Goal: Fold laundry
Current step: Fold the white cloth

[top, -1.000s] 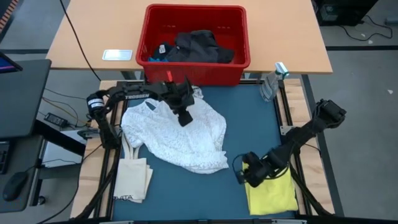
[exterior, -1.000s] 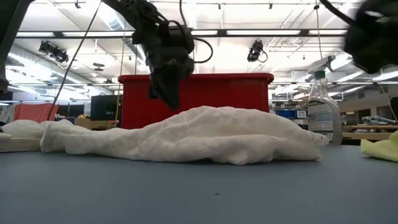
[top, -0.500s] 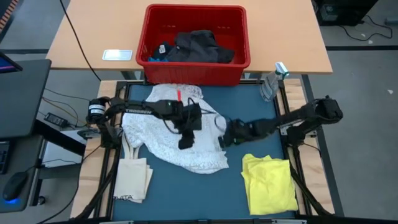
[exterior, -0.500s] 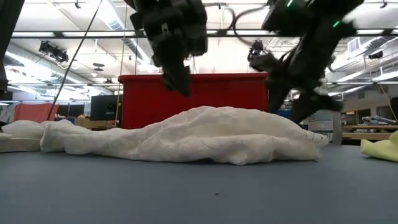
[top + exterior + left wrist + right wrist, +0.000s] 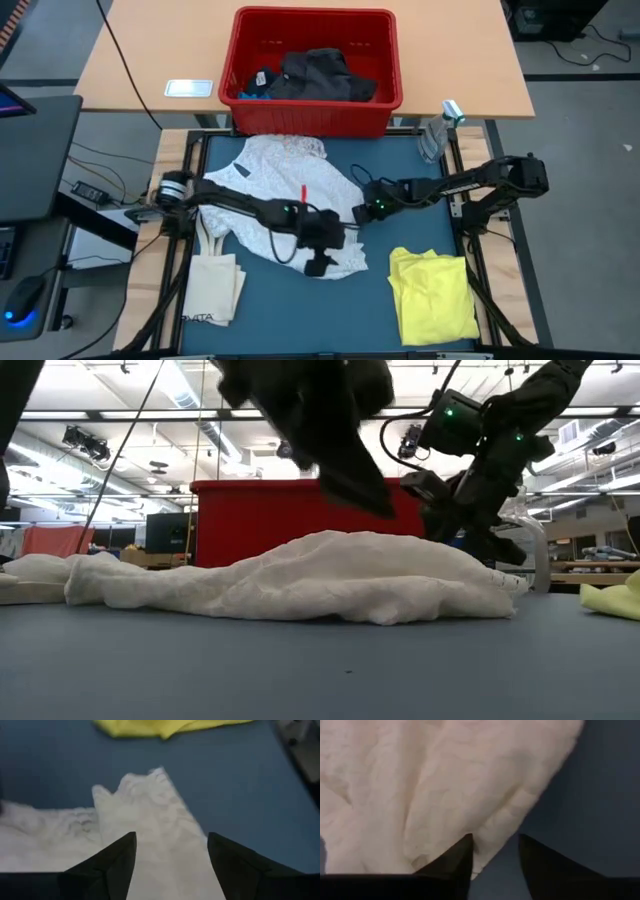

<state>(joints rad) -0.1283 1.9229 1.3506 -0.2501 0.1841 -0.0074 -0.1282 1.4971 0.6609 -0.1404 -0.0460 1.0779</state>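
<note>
A white textured garment (image 5: 285, 165) (image 5: 330, 575) lies crumpled on the blue mat. My left gripper (image 5: 320, 262) (image 5: 355, 485) hangs open above its near edge. In the left wrist view its fingers (image 5: 171, 855) frame a white corner (image 5: 145, 815). My right gripper (image 5: 362, 210) (image 5: 495, 545) is open, low at the garment's right edge (image 5: 445, 780). A yellow garment (image 5: 435, 295) (image 5: 615, 600) lies flat at the mat's near right corner. Dark garments (image 5: 320, 75) sit in the red bin. My right gripper (image 5: 495, 852) is open, its fingers close over the white garment's right edge (image 5: 490, 825), coming slanting down from the table's right. I cannot tell whether they touch the cloth.
The red bin (image 5: 315, 110) stands past the mat's far edge. A spray bottle (image 5: 440, 130) (image 5: 520, 540) stands at the far right corner. A cream tote bag (image 5: 215, 290) lies at the near left. Bare mat shows between the white and yellow garments.
My left gripper has swept from the white garment's far left part across it toward the near edge, staying above the cloth. My right gripper has left the yellow garment's far left corner and moved toward the far left, to the white garment's right edge. The yellow garment now lies flat.
</note>
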